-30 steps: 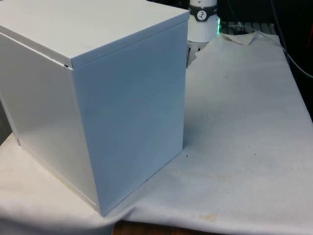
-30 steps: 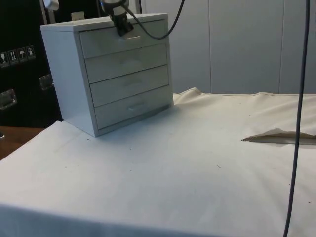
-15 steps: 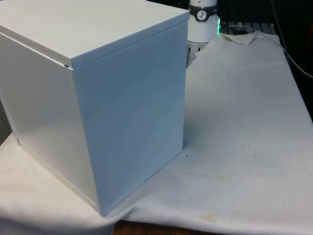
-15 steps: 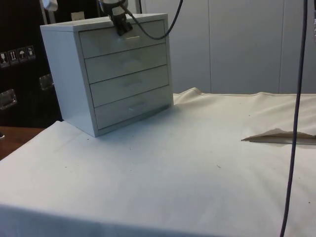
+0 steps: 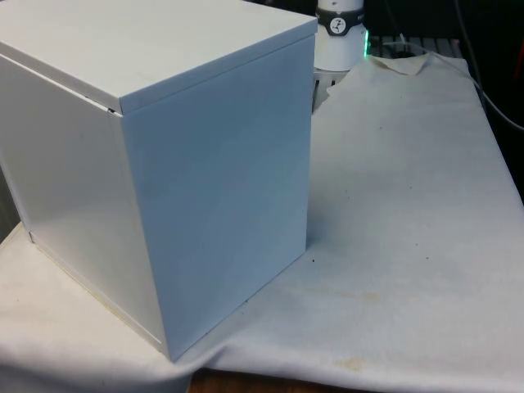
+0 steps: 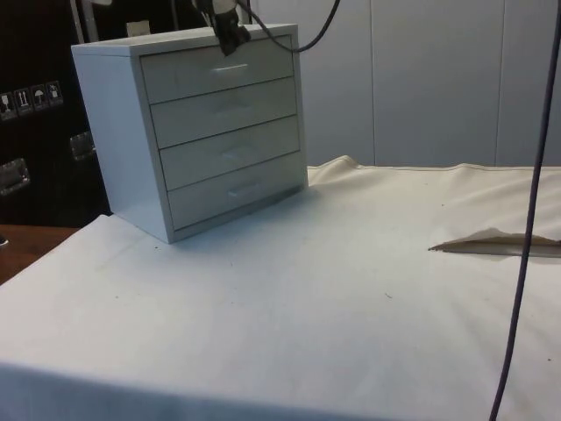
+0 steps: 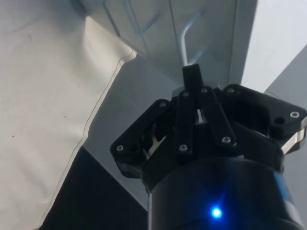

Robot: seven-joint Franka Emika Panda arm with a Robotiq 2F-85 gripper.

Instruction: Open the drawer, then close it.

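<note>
Black two-finger tool (image 6: 233, 35), fingers pressed together and holding nothing, hangs at the top front edge of the white four-drawer chest (image 6: 197, 123), just above the top drawer (image 6: 219, 70) and its thin metal handle (image 7: 188, 40). All four drawer fronts sit flush. That chest stands at the far left corner of the white-clothed tabletop (image 6: 351, 289), its plain back and side facing the front camera.
</note>
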